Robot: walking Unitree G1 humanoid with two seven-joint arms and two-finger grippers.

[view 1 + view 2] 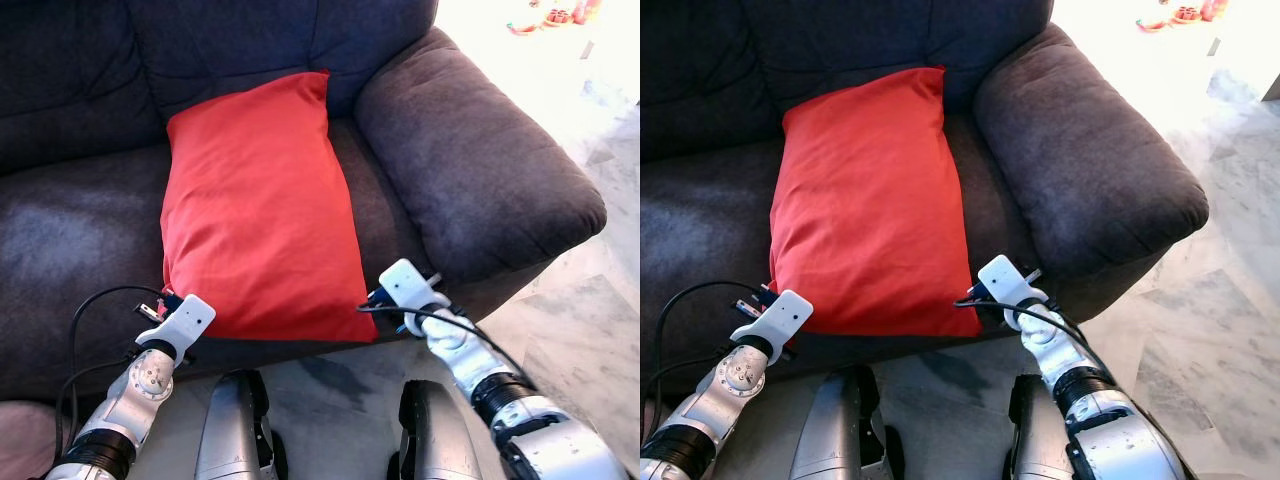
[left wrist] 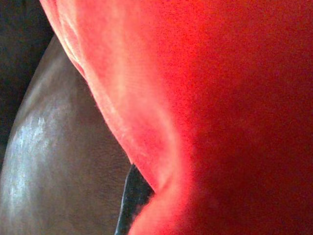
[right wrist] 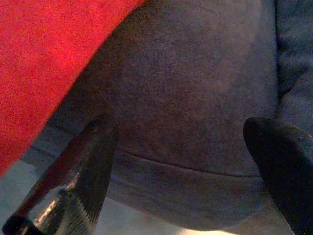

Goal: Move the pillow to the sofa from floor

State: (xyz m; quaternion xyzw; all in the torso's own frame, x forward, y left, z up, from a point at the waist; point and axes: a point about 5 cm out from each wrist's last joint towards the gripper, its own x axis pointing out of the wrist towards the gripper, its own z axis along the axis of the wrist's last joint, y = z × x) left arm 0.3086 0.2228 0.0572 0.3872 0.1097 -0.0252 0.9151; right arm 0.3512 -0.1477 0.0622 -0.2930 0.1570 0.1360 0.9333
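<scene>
The scene is taken up mostly by a dark grey sofa (image 1: 470, 150), with a pale marble floor (image 1: 590, 330) to the robot's right. A red pillow (image 1: 255, 215) is laid lengthwise on the seat cushion, its far end propped against the backrest and its near edge reaching the front lip of the seat. Judged from this, the transfer is essentially done: the pillow is carried by the sofa, not the floor, and only release and withdrawal of the arms seem to be left.

The left tool (image 1: 168, 303) is placed at the pillow's near left corner; red cloth is pressed right up to its wrist camera (one dark finger is just visible), so whether it is parted or clamped on the fabric cannot be told. The right tool (image 3: 188, 171) is seen spread wide with nothing between its fingers, just beside the pillow's near right corner.

No brand, label or writing can be read anywhere.
</scene>
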